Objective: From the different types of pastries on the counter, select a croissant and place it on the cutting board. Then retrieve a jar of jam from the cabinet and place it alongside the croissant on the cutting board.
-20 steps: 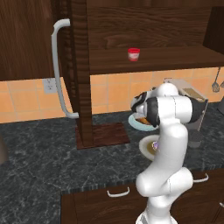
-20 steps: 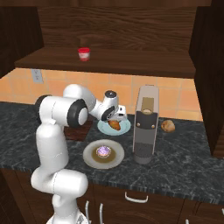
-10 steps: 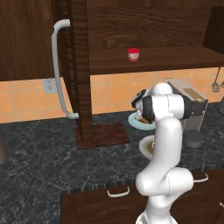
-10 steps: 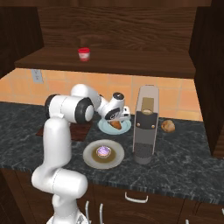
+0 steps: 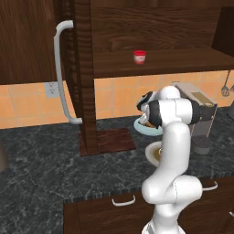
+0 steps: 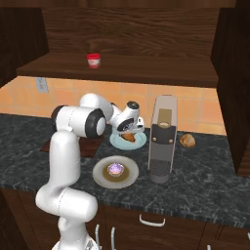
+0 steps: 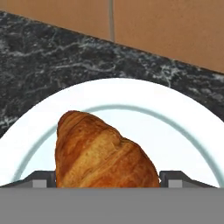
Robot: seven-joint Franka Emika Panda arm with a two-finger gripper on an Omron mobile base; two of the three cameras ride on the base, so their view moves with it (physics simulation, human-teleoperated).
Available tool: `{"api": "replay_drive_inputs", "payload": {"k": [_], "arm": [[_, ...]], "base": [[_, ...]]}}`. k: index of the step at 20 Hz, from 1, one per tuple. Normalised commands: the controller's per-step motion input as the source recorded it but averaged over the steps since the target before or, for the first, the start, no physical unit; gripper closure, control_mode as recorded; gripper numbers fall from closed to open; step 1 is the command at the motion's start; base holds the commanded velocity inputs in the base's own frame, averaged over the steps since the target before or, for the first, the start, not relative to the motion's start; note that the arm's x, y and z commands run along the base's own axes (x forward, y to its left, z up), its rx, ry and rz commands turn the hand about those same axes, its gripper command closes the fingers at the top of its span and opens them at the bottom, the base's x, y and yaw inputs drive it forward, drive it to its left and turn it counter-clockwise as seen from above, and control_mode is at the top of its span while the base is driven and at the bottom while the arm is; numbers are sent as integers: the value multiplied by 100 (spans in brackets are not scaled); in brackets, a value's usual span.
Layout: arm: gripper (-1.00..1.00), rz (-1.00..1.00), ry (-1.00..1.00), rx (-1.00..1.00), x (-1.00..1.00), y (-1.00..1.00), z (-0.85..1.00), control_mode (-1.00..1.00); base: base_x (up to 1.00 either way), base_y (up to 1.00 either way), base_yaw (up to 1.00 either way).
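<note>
The golden-brown croissant (image 7: 100,148) lies on a pale blue-rimmed plate (image 7: 183,127) at the back of the dark counter (image 5: 45,160). My gripper (image 7: 107,179) hangs open just over it, one fingertip on each side of the pastry. From the right base the gripper (image 6: 128,132) sits above the croissant (image 6: 129,137). The purple-frosted cupcake (image 6: 115,169) stands on a brown plate nearer the front. The reddish-brown cutting board (image 5: 109,139) lies bare to the left of the arm. On the open cabinet shelf stands the red jar of jam (image 5: 140,56).
A tall grey coffee machine (image 6: 161,139) stands right beside the croissant plate. A small round bun (image 6: 187,140) lies beyond it. The cabinet door with its pale curved handle (image 5: 61,77) hangs open at the left of the board.
The arm has swung further over the pale plate and the gripper has dropped closer to the croissant. Nothing else moved.
</note>
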Motion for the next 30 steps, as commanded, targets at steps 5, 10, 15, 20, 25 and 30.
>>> {"api": "replay_drive_inputs", "payload": {"k": [5, 10, 15, 20, 25, 30], "arm": [[100, -6, -13, 0, -4, 59, 3, -100], [100, -7, -9, 0, -54, 21, 36, -100], [100, -9, -9, 0, -71, 12, 56, -100], [100, -17, -3, 0, -51, 27, 44, -100], [100, -29, 0, 2, -17, 38, 51, -100], [100, -28, 0, 3, -18, 42, 47, -100]], "base": [[0, 0, 0], [0, 0, 0], [0, 0, 0], [0, 0, 0], [0, 0, 0], [0, 0, 0]]}}
